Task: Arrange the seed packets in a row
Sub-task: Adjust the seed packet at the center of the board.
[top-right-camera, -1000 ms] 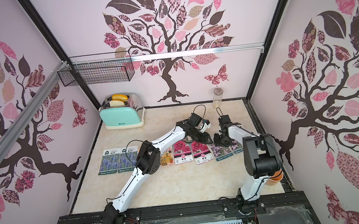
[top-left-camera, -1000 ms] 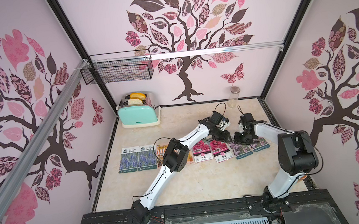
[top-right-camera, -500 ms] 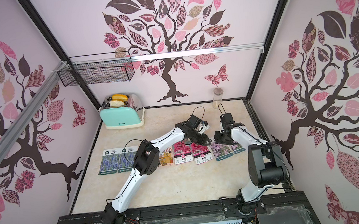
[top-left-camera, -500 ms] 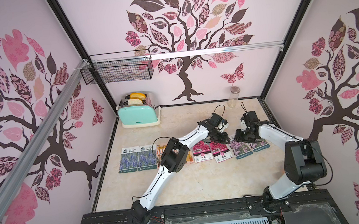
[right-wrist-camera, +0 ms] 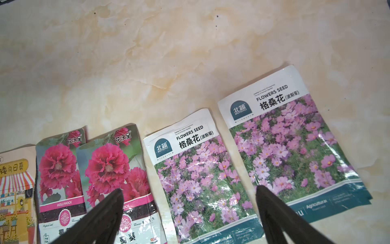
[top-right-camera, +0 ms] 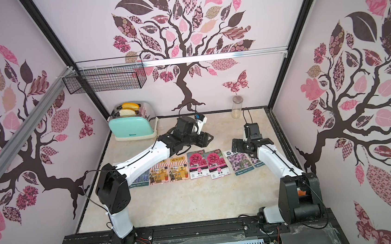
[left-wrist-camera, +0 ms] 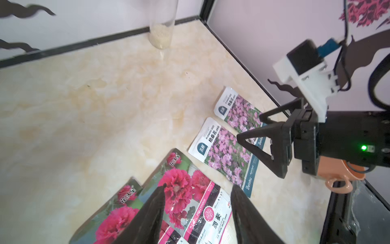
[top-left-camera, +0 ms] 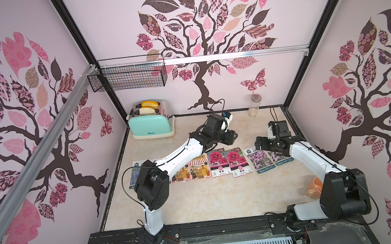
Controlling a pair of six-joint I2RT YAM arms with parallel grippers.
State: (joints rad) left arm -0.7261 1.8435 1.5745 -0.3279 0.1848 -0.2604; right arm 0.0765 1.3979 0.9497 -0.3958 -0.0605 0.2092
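**Magenta pair below the left gripper, lilac pair below the right**

The seed packets (top-right-camera: 177,169) lie flat in one row on the marble-look table (top-left-camera: 196,199), in front of the toaster (top-left-camera: 150,129). Nearest to the toaster is the blue pair (top-left-camera: 133,175), half hidden by the left arm (top-left-camera: 180,153). Next come the orange pair (top-left-camera: 199,167) and the magenta pair (top-left-camera: 218,161). Farthest from the toaster is the lilac pair (top-left-camera: 260,159).

The left gripper (top-left-camera: 232,135) hangs by the magenta pair, at the edge of the row that faces the toaster's wall. Its fingers stand apart and hold nothing. The right gripper (top-left-camera: 257,143) hangs at the same edge, over the lilac pair. It is spread wide and is also empty.

Both top views show the whole row with the blue pair, which neither wrist view shows. The right wrist view shows what the top views do not make clear. One magenta packet overlaps the edge of its twin, and the two lilac packets lie apart with a narrow gap. The print HOLLYHOCK and FLOWERS SEED is readable there. The left wrist view shows the right gripper from the side, with its two fingers (left-wrist-camera: 263,152) parted above the lilac packets.
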